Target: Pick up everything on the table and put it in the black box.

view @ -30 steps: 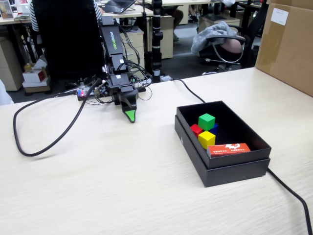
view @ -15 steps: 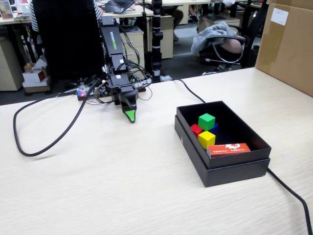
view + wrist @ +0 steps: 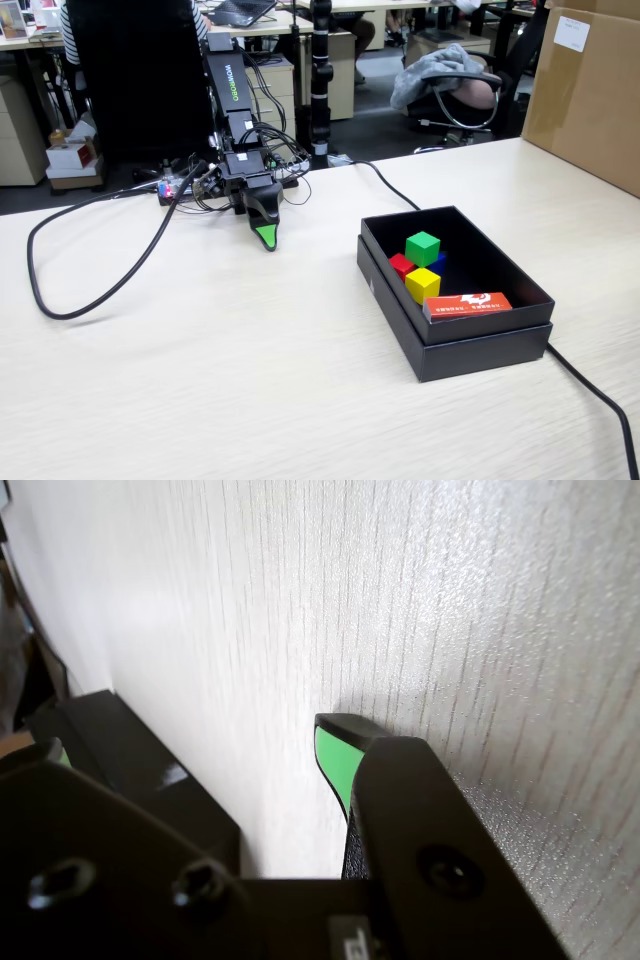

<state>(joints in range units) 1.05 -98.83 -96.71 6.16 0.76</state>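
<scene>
**All four cubes sit in the box; the remaining risks are small ones**

The black box (image 3: 455, 300) is the landmark here. Inside it, toward its left-hand wall in the fixed view, the green cube (image 3: 423, 248) sits on top of a tight cluster, with the red cube (image 3: 401, 265) just left of it, the yellow cube (image 3: 423, 285) in front, and the blue cube (image 3: 438, 263) mostly hidden behind them. An orange-red card (image 3: 468, 303) leans along the near wall of the box. No cube lies on the tabletop (image 3: 220, 380) outside the box, so the task looks complete.

The end effector (image 3: 265, 238) rests well to the left of the box, tip down close to the tabletop, and carries nothing. Only one green-tipped jaw shows in the fixed view, but the wrist view (image 3: 345, 765) shows both jaws, spread apart.

What could go wrong: the green cube is perched on the others, and a knock to the box might topple it, though probably only within the walls. A black cable (image 3: 590, 395) runs from under the box's right side; a tug on it could shift the box.
</scene>
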